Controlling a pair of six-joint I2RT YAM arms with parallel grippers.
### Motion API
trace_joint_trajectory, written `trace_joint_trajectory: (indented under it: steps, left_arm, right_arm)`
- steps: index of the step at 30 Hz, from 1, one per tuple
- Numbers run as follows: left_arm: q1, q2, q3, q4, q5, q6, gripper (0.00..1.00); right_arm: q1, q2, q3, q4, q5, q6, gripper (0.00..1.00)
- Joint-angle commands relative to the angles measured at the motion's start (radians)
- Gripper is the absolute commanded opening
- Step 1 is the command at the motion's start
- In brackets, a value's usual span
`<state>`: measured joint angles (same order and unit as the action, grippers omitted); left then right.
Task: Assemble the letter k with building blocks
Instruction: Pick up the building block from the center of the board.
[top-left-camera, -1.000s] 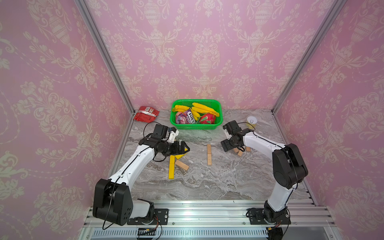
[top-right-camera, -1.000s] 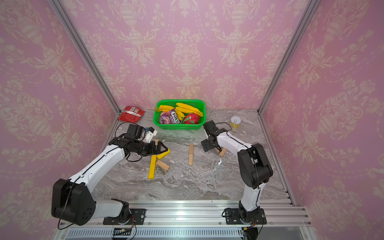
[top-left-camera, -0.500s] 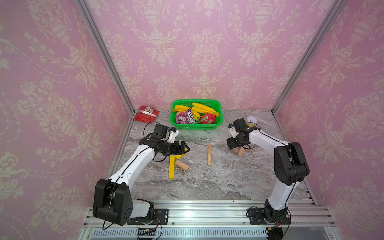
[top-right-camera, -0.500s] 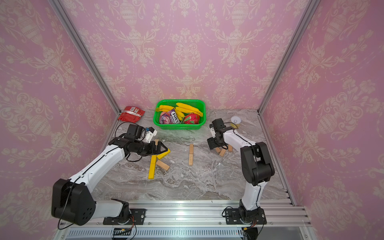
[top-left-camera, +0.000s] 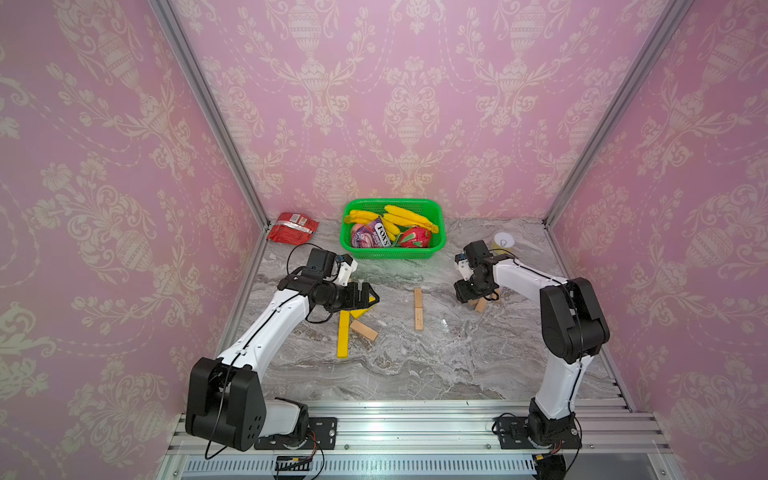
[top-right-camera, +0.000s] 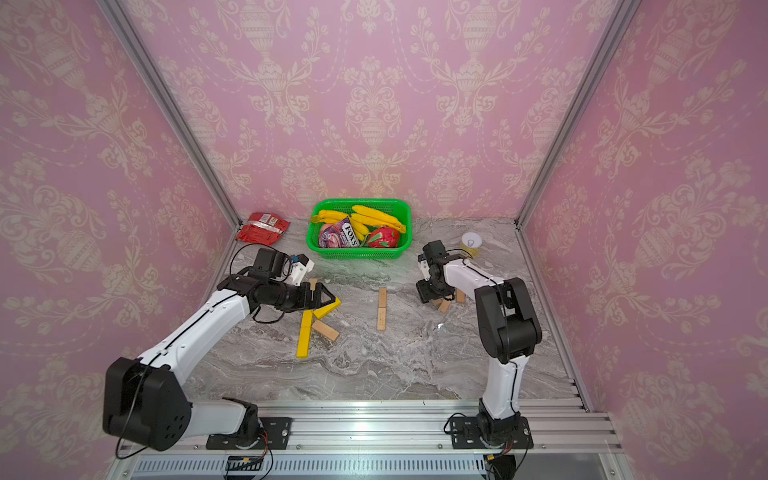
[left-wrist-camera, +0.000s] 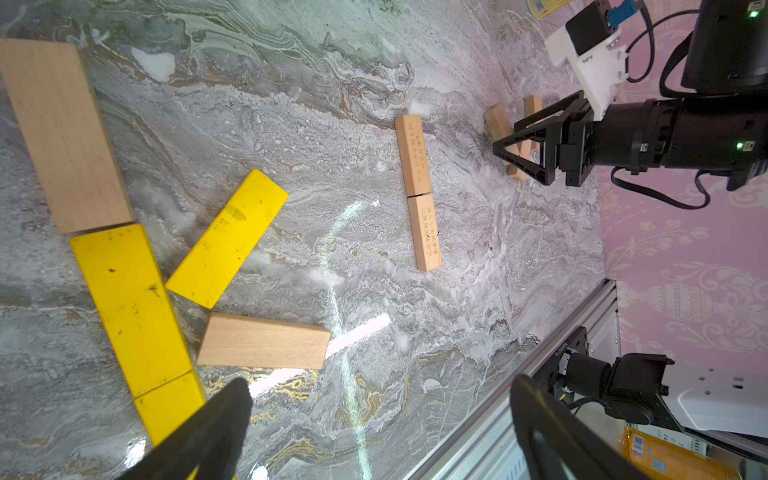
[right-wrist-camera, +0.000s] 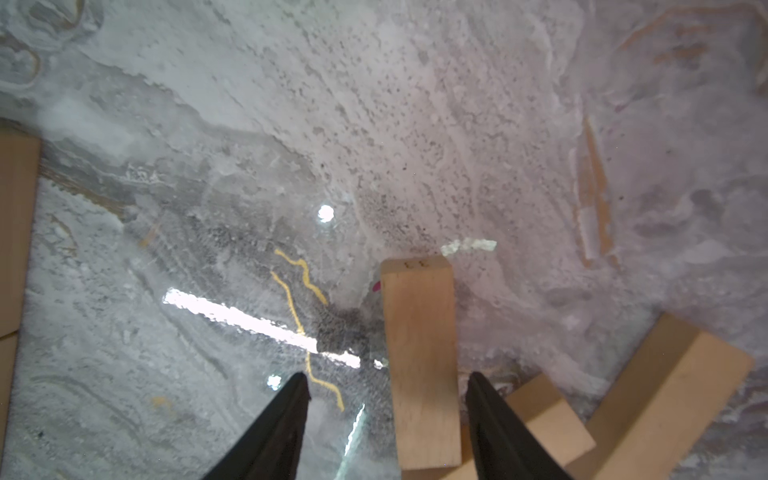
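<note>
A K figure lies at the left: a yellow stem topped by a wood block, with a slanted yellow block and a slanted wood block. My left gripper hovers over it, wide open and empty. Two wood blocks lie end to end mid-table. My right gripper is down at a small pile of wood blocks. One wood block lies between its jaws, near one finger, with a gap at the other. More blocks lie beside it.
A green basket with bananas and a snack packet stands at the back centre. A red packet lies at the back left, a small yellow can at the back right, behind the right arm. Pink walls enclose three sides; a metal rail runs along the front.
My right arm has shifted slightly to the right over the wood pile, and its jaws have narrowed around one wood block. The left arm has not moved.
</note>
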<state>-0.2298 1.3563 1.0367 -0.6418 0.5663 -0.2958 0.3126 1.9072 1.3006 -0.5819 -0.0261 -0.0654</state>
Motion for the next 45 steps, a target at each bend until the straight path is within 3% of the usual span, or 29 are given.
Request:
trace_joint_trajectory:
  steps: [1, 8, 30, 38, 45]
  left_arm:
    - [0.010, -0.007, 0.003, -0.015, -0.023, 0.033, 0.99]
    - [0.010, -0.006, 0.005, -0.016, -0.029, 0.033, 0.99]
    - [0.012, 0.010, 0.007, -0.024, -0.021, 0.035, 0.99]
    - [0.012, -0.007, 0.010, -0.030, -0.011, 0.027, 0.99]
    - [0.010, -0.027, 0.000, -0.030, -0.008, 0.030, 0.99]
  right_arm:
    - [-0.008, 0.028, 0.026, -0.034, 0.009, -0.004, 0.61]
    - [-0.019, 0.059, 0.037, -0.037, 0.009, -0.002, 0.58]
    - [-0.020, 0.063, -0.013, -0.007, -0.050, 0.026, 0.31]
    - [-0.011, -0.005, -0.041, -0.010, -0.042, 0.114, 0.19]
    - [0.045, -0.129, -0.093, 0.001, -0.013, 0.211, 0.18]
